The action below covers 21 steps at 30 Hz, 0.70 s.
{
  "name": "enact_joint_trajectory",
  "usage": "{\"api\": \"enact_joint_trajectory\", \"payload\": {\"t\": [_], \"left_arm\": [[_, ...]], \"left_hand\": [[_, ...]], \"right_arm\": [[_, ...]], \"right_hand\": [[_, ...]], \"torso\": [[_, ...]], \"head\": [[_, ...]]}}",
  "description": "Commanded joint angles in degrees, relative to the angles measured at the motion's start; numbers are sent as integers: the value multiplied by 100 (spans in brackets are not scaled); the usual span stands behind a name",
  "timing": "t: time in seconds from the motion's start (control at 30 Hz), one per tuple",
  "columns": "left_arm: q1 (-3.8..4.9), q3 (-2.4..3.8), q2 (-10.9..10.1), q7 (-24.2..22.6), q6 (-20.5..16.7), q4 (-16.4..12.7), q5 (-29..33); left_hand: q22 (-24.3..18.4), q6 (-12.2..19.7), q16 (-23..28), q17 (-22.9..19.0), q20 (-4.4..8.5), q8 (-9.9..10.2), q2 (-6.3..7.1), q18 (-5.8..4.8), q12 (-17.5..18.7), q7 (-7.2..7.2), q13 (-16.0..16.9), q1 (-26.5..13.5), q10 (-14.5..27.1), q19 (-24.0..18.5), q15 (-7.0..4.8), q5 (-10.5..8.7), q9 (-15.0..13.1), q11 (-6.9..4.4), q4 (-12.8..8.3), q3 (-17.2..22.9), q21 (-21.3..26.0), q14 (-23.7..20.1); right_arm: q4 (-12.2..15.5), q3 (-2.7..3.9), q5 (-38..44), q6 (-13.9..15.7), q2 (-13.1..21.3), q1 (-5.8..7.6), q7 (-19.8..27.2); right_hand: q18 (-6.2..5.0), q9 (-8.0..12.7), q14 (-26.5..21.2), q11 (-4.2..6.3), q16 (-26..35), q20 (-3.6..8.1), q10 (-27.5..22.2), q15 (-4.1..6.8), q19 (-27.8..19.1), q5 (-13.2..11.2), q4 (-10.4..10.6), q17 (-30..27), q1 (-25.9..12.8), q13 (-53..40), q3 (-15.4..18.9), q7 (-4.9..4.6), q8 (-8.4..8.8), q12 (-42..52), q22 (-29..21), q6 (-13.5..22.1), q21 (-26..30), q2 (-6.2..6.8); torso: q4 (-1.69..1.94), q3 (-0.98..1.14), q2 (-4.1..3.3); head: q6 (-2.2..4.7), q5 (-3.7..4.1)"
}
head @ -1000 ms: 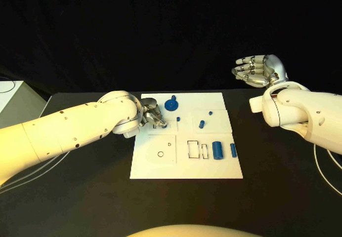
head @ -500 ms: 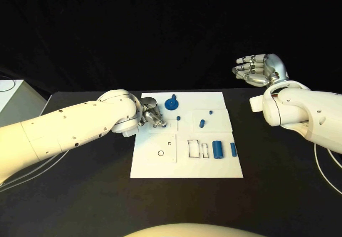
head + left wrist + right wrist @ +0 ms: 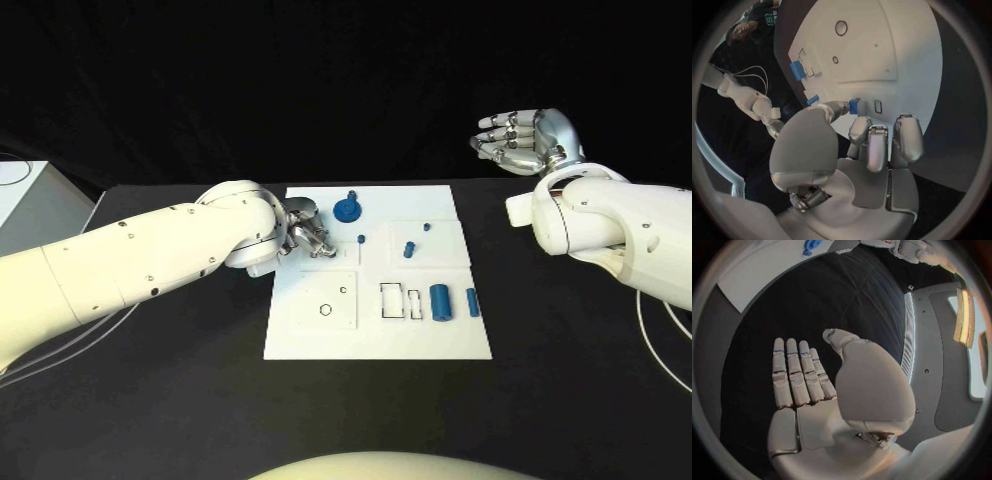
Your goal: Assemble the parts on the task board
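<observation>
The left hand (image 3: 306, 234) is over the left edge of the white task board (image 3: 378, 340), its fingers curled down toward the board; I cannot tell if it holds something. The right hand (image 3: 524, 141) is raised well apart from the board, fingers apart and holding nothing. Blue parts (image 3: 440, 300) lie on the board, near its right side and its far edge.

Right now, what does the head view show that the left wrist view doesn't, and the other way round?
Head view alone: the round blue part near the board's far edge. Left wrist view alone: the left hand's fingertips over the board beside a small blue part. Both: the white task board, the left hand and the raised right hand, partly hidden in the left wrist view.
</observation>
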State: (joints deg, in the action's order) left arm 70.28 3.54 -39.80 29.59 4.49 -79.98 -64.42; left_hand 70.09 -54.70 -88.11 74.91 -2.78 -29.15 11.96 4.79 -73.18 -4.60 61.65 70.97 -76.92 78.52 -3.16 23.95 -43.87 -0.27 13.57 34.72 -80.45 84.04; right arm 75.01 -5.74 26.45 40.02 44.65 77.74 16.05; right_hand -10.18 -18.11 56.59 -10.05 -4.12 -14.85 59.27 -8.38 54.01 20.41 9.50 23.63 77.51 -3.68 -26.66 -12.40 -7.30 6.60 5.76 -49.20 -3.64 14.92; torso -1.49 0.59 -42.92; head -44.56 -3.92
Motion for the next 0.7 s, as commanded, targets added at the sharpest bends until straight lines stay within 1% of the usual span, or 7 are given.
{"api": "enact_joint_trajectory", "payload": {"t": [0.03, 0.47, 0.57, 0.7], "left_arm": [[-3, -5, 11, 6, 131, 2, 15], [-2, -3, 63, 12, 185, 47, 10], [-2, -2, 85, 16, 230, 68, 11], [-1, -1, 115, 22, 299, 98, 24]], "left_hand": [[-5, -62, 23, 1171, 2, -18, -54, -30, -16, 39, -2, 5, -37, -15, -44, 29, -5, -5, -1255, 1286, 19, 491], [-17, -63, 27, 1165, 2, -20, -54, -27, -15, 38, -2, -6, -39, -20, -44, 33, -3, -4, -1265, 1299, 25, 490], [-13, -66, 23, 1171, 2, -21, -52, -28, -26, 37, 18, -14, -49, -18, -44, 40, -3, -4, -1267, 1302, 24, 492], [-14, -114, 19, 1177, 1, -69, -37, -29, -80, 52, 107, -151, -109, -12, -46, 142, -19, -13, -1273, 1307, 29, 496]], "right_arm": [[-5, 2, 3, -65, -4, -3, 71], [2, 1, 3, -68, -1, -6, 80], [2, 1, 3, -69, -1, -6, 79], [1, 0, 3, -75, -1, -6, 75]], "right_hand": [[-38, 7, -36, -20, 18, -10, -27, -13, -39, 23, 9, -5, 14, 6, 33, -72, 30, -23, -5, 12, 7, -56], [-38, 11, -44, -22, 24, -15, -26, -16, -52, 31, 10, -21, 16, 5, 44, -74, 32, -26, -20, 9, 7, -62], [-38, 13, -47, -23, 26, -17, -25, -18, -57, 41, 11, -29, 17, 5, 48, -75, 34, -28, -27, 8, 6, -66], [-40, 19, -53, -24, 29, -21, -25, -20, -68, 79, 8, -49, 27, 4, 58, -76, 38, -32, -46, 4, 3, -73]], "torso": [[-3, 3, -1], [-7, 6, 2], [-4, 6, 0], [-3, 5, 1]], "head": [[-2, -2], [-10, -9], [-18, -2], [-24, -4]]}}
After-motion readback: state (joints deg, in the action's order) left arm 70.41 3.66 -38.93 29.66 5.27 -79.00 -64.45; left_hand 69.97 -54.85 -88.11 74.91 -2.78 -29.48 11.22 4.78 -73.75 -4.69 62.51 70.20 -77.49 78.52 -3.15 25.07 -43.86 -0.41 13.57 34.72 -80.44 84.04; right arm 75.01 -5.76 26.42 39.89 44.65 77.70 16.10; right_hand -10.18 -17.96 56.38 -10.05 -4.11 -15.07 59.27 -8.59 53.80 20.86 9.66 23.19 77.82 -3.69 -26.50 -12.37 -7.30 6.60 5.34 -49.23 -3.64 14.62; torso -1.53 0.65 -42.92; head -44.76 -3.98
